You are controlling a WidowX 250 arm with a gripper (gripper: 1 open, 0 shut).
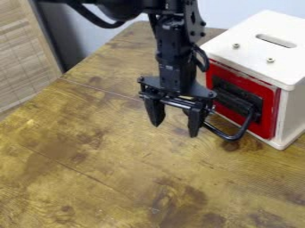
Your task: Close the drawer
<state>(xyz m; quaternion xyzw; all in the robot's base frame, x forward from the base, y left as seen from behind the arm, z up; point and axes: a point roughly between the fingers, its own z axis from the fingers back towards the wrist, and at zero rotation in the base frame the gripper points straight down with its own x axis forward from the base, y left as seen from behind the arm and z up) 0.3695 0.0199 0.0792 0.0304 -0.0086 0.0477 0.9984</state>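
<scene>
The drawer (252,96) has a red front with a black panel and sits in a white box (265,55) at the right of the wooden table. Its black U-shaped bar handle (233,125) juts out toward the left and front. My gripper (173,120) hangs just left of the handle, fingers pointing down and spread apart, open with nothing between them. The right finger (194,120) stands close beside the handle; whether they touch is unclear. How far the drawer stands out from the box I cannot tell.
The worn wooden table (107,169) stretches left and forward of the box. A woven blind (27,49) stands at the left edge. The black arm (173,36) rises above the gripper, crossing in front of the box's left corner.
</scene>
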